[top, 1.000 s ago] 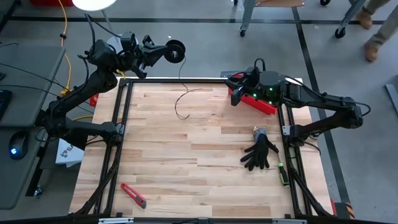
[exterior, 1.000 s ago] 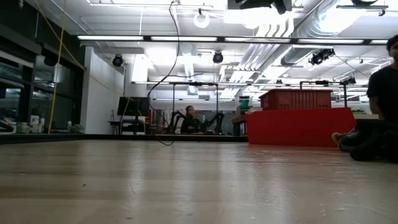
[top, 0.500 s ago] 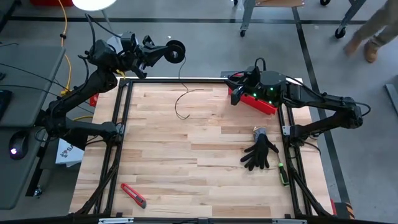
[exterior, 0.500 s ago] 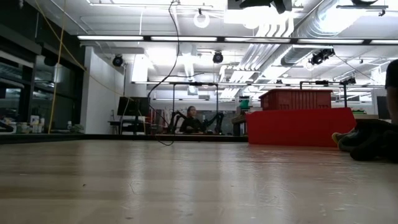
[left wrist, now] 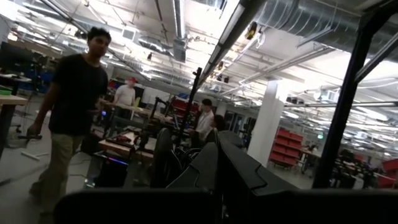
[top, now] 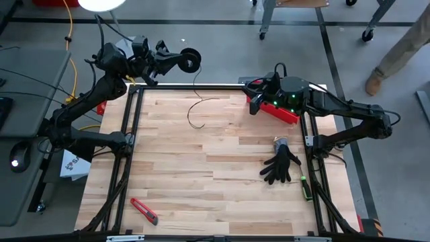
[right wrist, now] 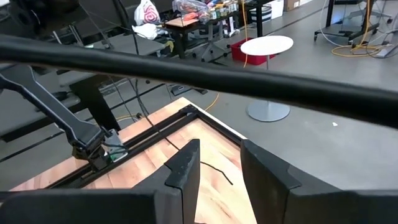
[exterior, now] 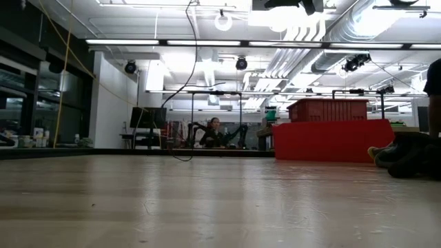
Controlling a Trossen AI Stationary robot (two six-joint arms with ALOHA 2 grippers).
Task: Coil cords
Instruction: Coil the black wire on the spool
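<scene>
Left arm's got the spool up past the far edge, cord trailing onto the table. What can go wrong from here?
1. The cord hangs slack from the spool in the left gripper; its loose end lies curled on the table and may tangle.
2. It crosses the table's black frame and could snag there.
3. The right gripper hovers apart, holding nothing, so nothing tensions the cord.

Premises: a robotics laboratory or industrial workshop hall. Evidence: grey concrete floor (top: 222, 54) marked with dark tape lines; exposed silver ducting (exterior: 303, 34) and strip lighting on an open ceiling; a butcher-block tabletop (top: 215, 161) fenced by a black frame; red storage bins (exterior: 331, 138) stacked at the far side; further robot arms (exterior: 196, 131) on benches behind; a person (left wrist: 71, 112) standing among workstations.
</scene>
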